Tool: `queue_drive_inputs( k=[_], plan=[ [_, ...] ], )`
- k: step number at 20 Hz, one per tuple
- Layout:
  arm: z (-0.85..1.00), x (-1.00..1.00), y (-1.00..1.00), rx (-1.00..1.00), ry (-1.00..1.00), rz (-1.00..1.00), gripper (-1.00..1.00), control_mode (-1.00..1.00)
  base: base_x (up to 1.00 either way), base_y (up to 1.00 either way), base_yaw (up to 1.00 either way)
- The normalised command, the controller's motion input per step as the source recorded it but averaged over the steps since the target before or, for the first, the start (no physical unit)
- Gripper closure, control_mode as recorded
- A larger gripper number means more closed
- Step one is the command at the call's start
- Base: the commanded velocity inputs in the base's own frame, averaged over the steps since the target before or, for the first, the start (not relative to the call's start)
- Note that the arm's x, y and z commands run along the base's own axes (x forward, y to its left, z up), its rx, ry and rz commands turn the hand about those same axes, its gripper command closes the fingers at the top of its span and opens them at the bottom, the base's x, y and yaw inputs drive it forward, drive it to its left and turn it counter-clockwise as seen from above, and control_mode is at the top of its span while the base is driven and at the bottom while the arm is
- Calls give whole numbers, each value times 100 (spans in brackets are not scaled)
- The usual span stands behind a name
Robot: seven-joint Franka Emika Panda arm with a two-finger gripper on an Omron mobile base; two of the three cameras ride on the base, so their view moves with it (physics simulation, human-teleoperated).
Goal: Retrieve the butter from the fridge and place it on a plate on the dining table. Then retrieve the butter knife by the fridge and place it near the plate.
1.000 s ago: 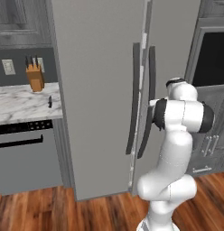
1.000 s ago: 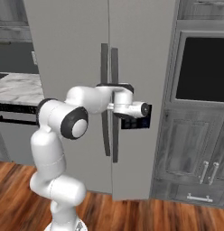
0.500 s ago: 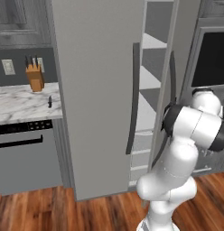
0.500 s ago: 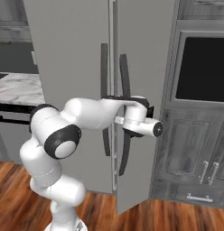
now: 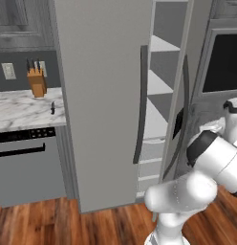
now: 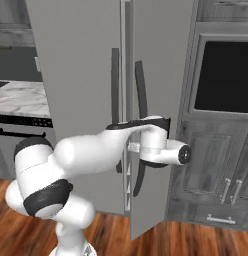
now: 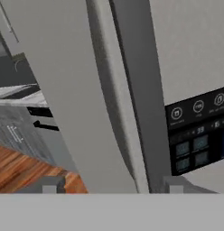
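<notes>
Knife block (image 5: 37, 82) on marble counter (image 5: 20, 110) at far left. Butter knife (image 5: 52, 108) near counter's right edge. Fridge (image 5: 106, 95) right door ajar, white shelves (image 5: 158, 87) exposed. Gripper (image 7: 109, 185) beside door handle (image 7: 136, 90), jaws apart, holding nothing.

One fridge (image 5: 106, 95) with two flat grey doors, one shut and one swung open, each bearing one long dark curved handle, two in all (image 5: 140, 103); four white shelves (image 5: 161, 45) counted in the open compartment; one tan knife block (image 5: 37, 82) with three dark handles standing in it; one small dark butter knife (image 5: 52, 108) on one marble counter (image 5: 20, 111); one wall socket (image 5: 7, 71); one dishwasher (image 5: 25, 162) with one black bar handle; one built-in oven (image 6: 221, 77) with one dark window; one white robot arm (image 6: 96, 150); one dark control panel (image 7: 197, 131) on the door, seen from the hand view
</notes>
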Motion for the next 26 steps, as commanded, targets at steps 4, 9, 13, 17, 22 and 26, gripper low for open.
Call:
queue_drive_inputs(
  k=[4, 9, 13, 17, 22, 26],
  plan=[
    [39, -99, 36, -44, -5, 0, -100, -100, 0, 0, 0],
    [74, -62, 100, -66, -18, 0, -100, -100, 0, 0, 0],
    [79, -5, 100, -73, -4, 0, -100, -100, 0, 0, 0],
    [39, 42, 100, -68, 14, -3, -100, -100, 0, 0, 0],
    [5, 100, 52, -52, 61, -11, -100, -100, 0, 0, 0],
    [5, 100, 0, -30, 64, -6, -100, -100, 0, 0, 0]
  ],
)
